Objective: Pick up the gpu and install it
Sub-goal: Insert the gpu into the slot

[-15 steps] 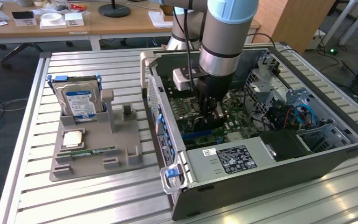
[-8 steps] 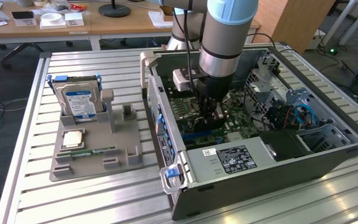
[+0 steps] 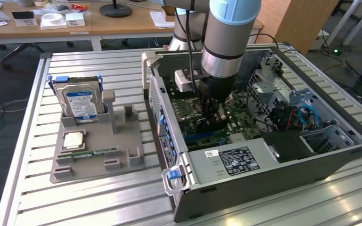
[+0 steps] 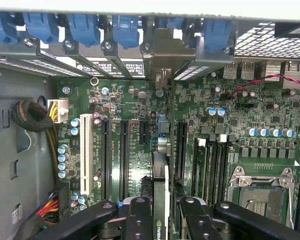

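Right now the gripper (image 4: 160, 215) is pinching the gpu (image 4: 160, 190) edge-on between its fingers (image 4: 139, 217), holding it down inside the open computer case (image 3: 332, 160), just over the motherboard (image 4: 240, 120). Off to one side of the gripper the long black expansion slots (image 4: 115, 155) are lying parallel; a small misalignment is risking the card edge landing beside a slot, or its bracket catching the rear bracket frame (image 4: 165, 50) ahead. The card is showing as a thin green board with a black cooler.

Claw (image 4: 160, 220): black fingers (image 4: 139, 220) clamped on the gpu (image 4: 160, 200), held edge-on above the green motherboard (image 4: 215, 145). Black expansion slots (image 4: 124, 155), white slot (image 4: 86, 150), empty CPU socket (image 4: 262, 192), blue latches (image 4: 85, 27).
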